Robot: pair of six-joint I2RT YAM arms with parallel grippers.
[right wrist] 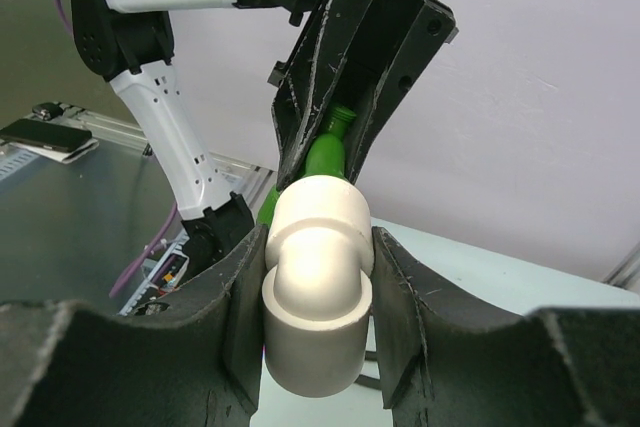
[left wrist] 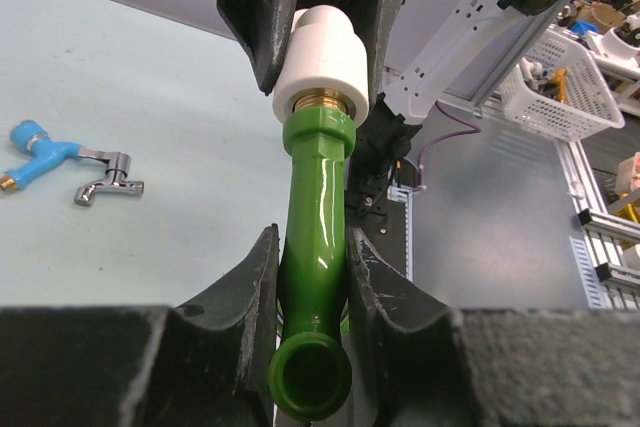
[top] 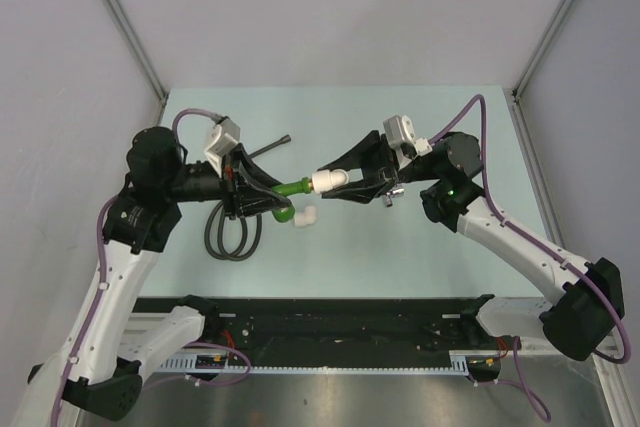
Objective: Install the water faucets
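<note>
A glossy bright green pipe fitting (left wrist: 318, 197) hangs level above the middle of the desk (left wrist: 150, 97), clamped in the left tool (left wrist: 312, 267), its brass threaded end seated in a white elbow fitting (left wrist: 322, 57). A blue-handled chrome faucet (left wrist: 70, 162) lies flat on the desk.

The green pipe fitting (left wrist: 318, 197) has its threaded end buried inside the white elbow fitting (left wrist: 322, 57) and shows only as a sliver behind that fitting in the right wrist view, while from above the blue-handled faucet (top: 389, 199) lies mostly covered by the right gripper (top: 333, 180).
</note>
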